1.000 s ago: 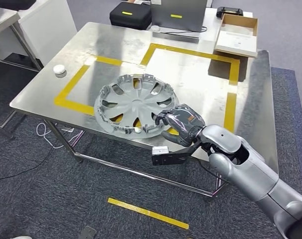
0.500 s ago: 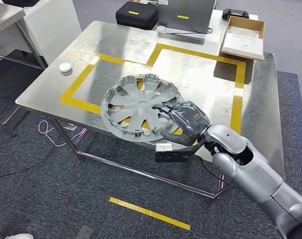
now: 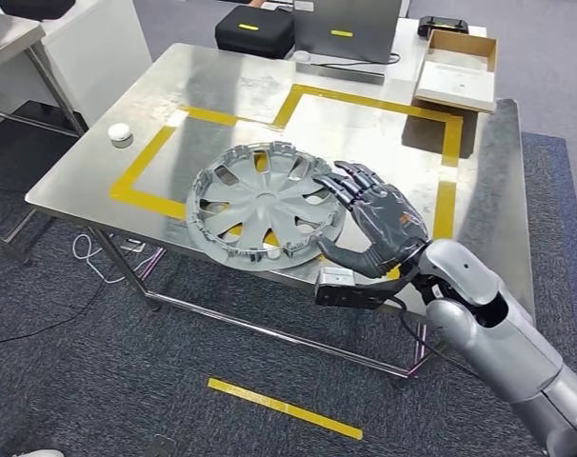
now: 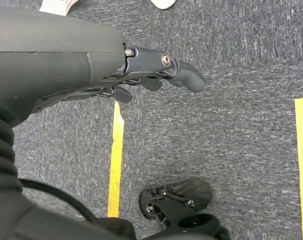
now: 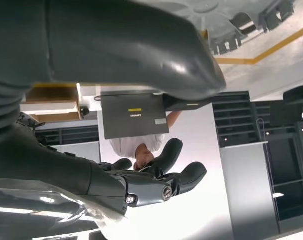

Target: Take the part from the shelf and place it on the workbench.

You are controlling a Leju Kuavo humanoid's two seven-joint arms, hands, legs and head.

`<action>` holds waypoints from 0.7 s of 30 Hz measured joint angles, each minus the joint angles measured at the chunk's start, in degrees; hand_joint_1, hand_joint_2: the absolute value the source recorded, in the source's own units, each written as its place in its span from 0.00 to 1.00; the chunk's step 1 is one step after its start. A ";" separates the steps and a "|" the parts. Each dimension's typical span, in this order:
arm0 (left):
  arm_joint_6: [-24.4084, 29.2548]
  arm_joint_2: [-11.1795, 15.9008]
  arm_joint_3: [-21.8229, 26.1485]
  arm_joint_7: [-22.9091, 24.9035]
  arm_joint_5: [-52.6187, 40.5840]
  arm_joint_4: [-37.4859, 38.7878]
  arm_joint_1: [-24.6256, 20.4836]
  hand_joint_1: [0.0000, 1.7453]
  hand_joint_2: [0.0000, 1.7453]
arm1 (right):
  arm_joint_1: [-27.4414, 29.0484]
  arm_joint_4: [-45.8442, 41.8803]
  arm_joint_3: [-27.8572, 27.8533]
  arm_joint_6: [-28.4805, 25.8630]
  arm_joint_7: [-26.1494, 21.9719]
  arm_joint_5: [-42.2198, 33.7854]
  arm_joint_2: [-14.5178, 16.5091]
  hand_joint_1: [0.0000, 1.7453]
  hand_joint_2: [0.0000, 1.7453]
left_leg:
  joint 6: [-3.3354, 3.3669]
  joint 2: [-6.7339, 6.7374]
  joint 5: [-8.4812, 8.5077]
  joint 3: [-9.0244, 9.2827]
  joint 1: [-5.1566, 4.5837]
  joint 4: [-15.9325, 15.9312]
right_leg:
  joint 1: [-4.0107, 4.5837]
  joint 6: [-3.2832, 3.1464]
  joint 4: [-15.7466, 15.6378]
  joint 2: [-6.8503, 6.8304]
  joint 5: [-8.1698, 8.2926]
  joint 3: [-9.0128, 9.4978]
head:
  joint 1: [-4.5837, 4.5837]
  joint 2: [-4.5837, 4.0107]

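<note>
Looks like we're at the let-go step: our right hand is spread wide, holding nothing, right beside the hubcap lying flat on the workbench. Next we'd just pull clear. Left hand hangs loose, empty. Far back, a cardboard box, contents unclear.

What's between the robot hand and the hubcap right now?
Nothing. In the head view the right robot hand, fingers spread, sits just off the hubcap rim, with bare steel workbench and yellow tape in the narrow gap.
</note>
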 joint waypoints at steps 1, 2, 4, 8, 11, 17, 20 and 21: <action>0.28 -0.08 0.03 0.06 0.04 0.00 0.00 0.00 1.00 | 0.25 -0.30 -0.27 -0.18 0.12 0.12 -0.07 0.00 0.00 | 0.20 -0.03 0.00 0.28 -0.11 -0.80 | 0.06 0.32 0.05 0.01 0.10 -0.15 | 0.02 0.00; 0.73 -0.16 0.05 0.08 0.07 0.00 0.03 0.00 1.00 | 0.59 -0.61 -0.55 -0.41 0.26 0.25 -0.15 0.00 0.00 | 0.44 -0.07 0.11 0.18 -0.21 -0.97 | 0.05 0.67 0.02 0.00 0.25 -0.25 | 0.03 0.00; 1.92 -0.29 0.10 0.09 0.10 0.00 0.10 0.00 1.00 | 1.48 -1.20 -1.14 -0.90 0.51 0.44 -0.25 0.00 0.00 | 1.32 -0.05 0.65 0.01 -0.16 -1.33 | -0.12 1.29 0.22 -0.03 -0.26 -0.56 | 0.03 0.00; 3.19 -0.61 0.25 0.12 0.36 0.00 0.03 0.00 1.00 | 3.32 -1.85 -2.31 -1.50 1.09 0.36 -0.39 0.00 0.00 | 2.71 0.03 1.91 -1.03 -0.15 -1.86 | -0.17 1.86 10.67 0.05 -8.06 -4.47 | 0.40 0.00; 3.43 -0.81 0.47 0.16 0.45 0.00 0.14 0.00 1.00 | 4.63 -2.08 -2.80 -1.62 1.32 0.26 -0.39 0.00 0.00 | 2.76 0.03 2.96 -2.41 -0.35 -1.80 | -0.16 1.87 14.76 0.04 -9.41 -4.54 | 0.43 0.00; 3.60 -1.15 0.62 0.20 0.74 0.00 0.12 0.00 1.00 | 4.84 -3.22 -4.18 -1.83 1.49 -0.10 -0.39 0.00 0.00 | 1.42 -0.05 5.40 -4.02 -0.60 -1.76 | 0.29 1.06 -1.84 0.11 -4.46 6.26 | 0.68 0.02; 3.61 -1.15 0.67 0.27 0.88 0.00 0.30 0.00 1.00 | 4.97 -3.29 -4.78 -1.97 1.59 -0.72 -0.38 0.00 0.00 | 0.41 -0.04 4.26 -4.62 -0.43 -0.95 | 0.09 -0.10 -1.87 -0.14 -3.15 5.21 | 0.73 0.02; 3.61 -1.14 0.68 0.31 0.90 0.00 0.34 0.00 1.00 | 4.99 -3.33 -4.94 -2.01 1.59 -0.87 -0.37 0.00 0.00 | 0.09 -0.02 2.02 -5.24 -0.36 0.93 | -0.04 -0.54 -1.94 -0.28 -2.52 4.85 | 0.64 0.02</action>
